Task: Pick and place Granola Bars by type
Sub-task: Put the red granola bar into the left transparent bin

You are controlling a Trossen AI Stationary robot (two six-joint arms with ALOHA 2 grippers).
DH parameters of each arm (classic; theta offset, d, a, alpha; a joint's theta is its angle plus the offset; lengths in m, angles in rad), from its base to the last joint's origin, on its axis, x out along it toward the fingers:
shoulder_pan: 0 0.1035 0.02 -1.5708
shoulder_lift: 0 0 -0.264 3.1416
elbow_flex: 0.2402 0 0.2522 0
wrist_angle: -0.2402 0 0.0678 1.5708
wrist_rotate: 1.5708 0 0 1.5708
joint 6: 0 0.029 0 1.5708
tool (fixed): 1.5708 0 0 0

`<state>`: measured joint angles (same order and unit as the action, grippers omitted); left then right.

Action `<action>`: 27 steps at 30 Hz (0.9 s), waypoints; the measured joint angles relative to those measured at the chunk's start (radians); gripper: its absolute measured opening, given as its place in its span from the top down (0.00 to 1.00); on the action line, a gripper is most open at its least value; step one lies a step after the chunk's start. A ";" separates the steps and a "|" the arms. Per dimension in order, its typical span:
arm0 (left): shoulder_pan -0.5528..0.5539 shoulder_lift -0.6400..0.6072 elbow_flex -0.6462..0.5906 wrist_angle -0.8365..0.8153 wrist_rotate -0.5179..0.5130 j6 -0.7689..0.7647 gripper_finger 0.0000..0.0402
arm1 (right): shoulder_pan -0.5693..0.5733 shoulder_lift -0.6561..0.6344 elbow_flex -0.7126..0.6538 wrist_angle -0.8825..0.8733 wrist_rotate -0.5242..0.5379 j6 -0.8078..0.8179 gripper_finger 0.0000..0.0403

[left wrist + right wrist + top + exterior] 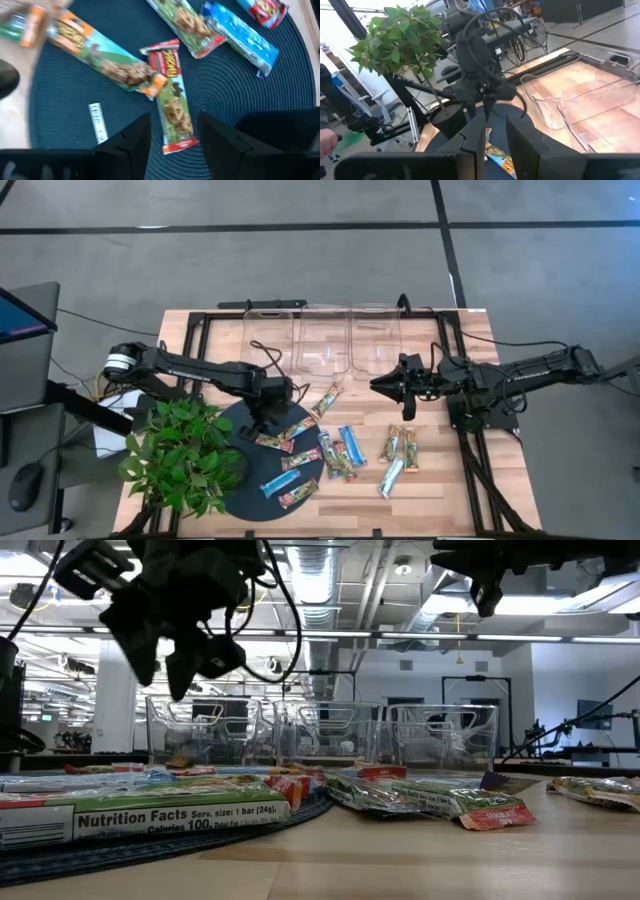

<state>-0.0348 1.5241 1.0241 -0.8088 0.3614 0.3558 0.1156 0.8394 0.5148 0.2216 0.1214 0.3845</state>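
Directly ahead of the left jaws (172, 137), which stand parted and empty, a red bar (172, 97) lies flat on the blue mat (240, 105). Such bars look light, crinkly and slippery; a pinch across the narrow middle should hold. Right jaws (492, 137), narrowly parted and empty, hover well apart from the bars. Low view: one wrapper (130, 815) reads "Nutrition Facts".

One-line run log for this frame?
left claw: open over red granola bar on mat | right claw: idle, empty | bins: empty
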 joint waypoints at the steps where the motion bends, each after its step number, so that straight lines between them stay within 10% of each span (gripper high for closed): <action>1: -0.008 0.007 0.000 0.001 0.000 -0.004 0.62 | 0.004 0.000 0.000 -0.001 0.008 0.000 0.82; 27: -0.134 0.158 0.000 0.075 -0.105 -0.251 0.62 | 0.013 0.000 -0.002 -0.024 0.015 -0.001 0.82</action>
<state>-0.1691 1.6823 1.0237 -0.7342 0.2561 0.1052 0.1287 0.8394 0.5133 0.1979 0.1364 0.3836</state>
